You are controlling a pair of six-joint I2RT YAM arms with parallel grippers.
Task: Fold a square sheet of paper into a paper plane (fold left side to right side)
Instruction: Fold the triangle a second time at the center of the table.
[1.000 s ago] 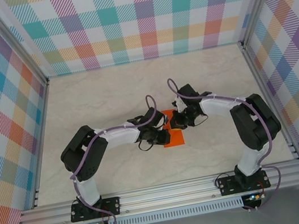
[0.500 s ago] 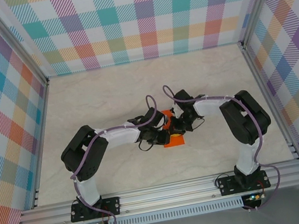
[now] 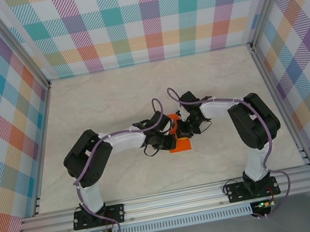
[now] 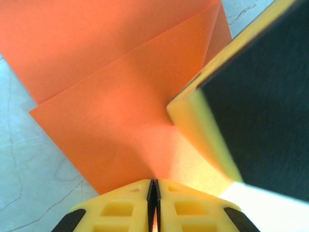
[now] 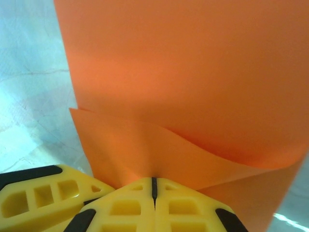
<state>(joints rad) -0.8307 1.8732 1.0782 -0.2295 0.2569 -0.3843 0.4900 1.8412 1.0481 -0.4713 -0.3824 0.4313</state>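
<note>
We note the right gripper (image 5: 154,184) has moved leftward with its closed fingers on the folded layer, closing on the left gripper (image 4: 153,187), which is clamped on the square sheet of paper (image 3: 181,145) near the middle of the table (image 3: 110,99). We judge the fold begun, crease not yet pressed.

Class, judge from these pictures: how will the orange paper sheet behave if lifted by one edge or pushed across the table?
Probably floppy: the square sheet of paper bows softly near the fold. Likely light, and pushed it may slide on the smooth table or buckle, being so thin.
</note>
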